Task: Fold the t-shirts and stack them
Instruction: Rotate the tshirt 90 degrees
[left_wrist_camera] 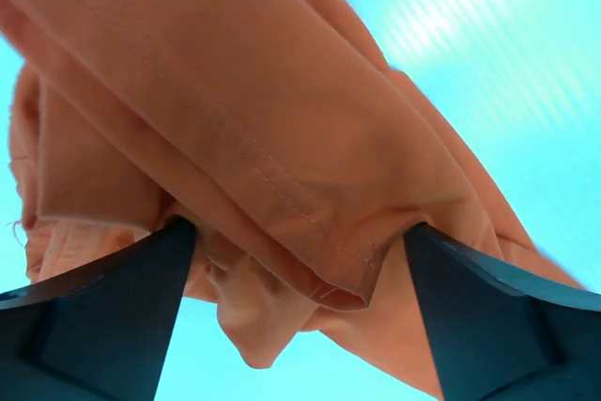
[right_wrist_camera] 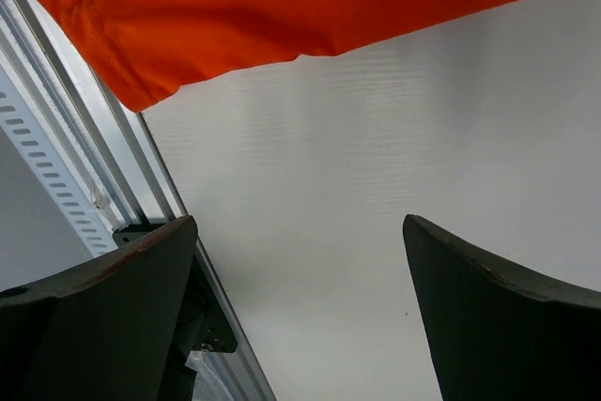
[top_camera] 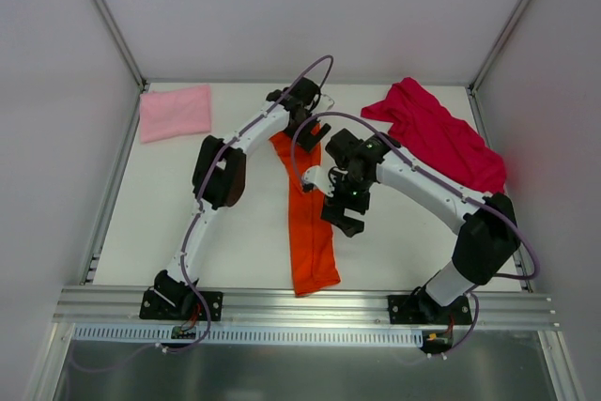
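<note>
The orange t-shirt (top_camera: 308,223) lies as a long narrow strip down the middle of the table, from near the back edge to the front edge. My left gripper (top_camera: 310,129) is at its far end. In the left wrist view the fingers (left_wrist_camera: 113,307) stand wide apart with bunched orange cloth (left_wrist_camera: 263,119) between them. My right gripper (top_camera: 343,218) is open and empty just right of the strip, and the shirt's edge (right_wrist_camera: 282,7) crosses the top of its view. The pink t-shirt (top_camera: 176,112) lies folded at the back left. The magenta t-shirt (top_camera: 441,138) lies crumpled at the back right.
White walls close in the table (top_camera: 235,251) on the left, back and right. A metal rail (top_camera: 300,302) runs along the front edge and also shows in the right wrist view (right_wrist_camera: 84,166). The arms' bases sit on it.
</note>
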### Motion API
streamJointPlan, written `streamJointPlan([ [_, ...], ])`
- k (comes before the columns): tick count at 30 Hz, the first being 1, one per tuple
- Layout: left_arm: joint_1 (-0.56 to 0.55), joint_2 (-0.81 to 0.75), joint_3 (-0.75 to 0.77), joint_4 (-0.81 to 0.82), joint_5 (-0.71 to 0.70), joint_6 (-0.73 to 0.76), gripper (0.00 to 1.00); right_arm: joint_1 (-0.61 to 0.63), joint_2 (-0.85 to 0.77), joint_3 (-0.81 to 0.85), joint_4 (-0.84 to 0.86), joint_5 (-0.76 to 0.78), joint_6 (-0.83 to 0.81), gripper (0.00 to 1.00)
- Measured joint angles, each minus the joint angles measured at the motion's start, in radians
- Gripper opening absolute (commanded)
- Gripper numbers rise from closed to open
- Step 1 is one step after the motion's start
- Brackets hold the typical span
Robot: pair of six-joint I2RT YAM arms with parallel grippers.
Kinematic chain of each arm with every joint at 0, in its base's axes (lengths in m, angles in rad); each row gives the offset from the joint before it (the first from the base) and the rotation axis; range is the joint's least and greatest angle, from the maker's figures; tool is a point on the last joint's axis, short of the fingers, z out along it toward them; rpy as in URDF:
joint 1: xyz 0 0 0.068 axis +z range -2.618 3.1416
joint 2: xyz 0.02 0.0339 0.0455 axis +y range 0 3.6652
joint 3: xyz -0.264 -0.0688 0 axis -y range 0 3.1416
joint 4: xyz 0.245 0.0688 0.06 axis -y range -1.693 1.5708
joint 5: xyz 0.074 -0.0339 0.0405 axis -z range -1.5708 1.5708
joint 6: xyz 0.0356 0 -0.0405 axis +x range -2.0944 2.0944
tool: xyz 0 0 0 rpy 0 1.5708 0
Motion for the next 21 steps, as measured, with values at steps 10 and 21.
streamJointPlan([
  [10, 0.0, -0.047, -0.04, 0.069, -0.1, 0.023, 0.99, 0.0, 0.0, -0.069, 0.063, 0.053, 0.005, 1.0],
  [21, 0.024, -0.461, -0.177, 0.165, -0.138, 0.044, 0.99, 0.0, -0.016, -0.112, 0.135, 0.13, 0.023, 1.0],
])
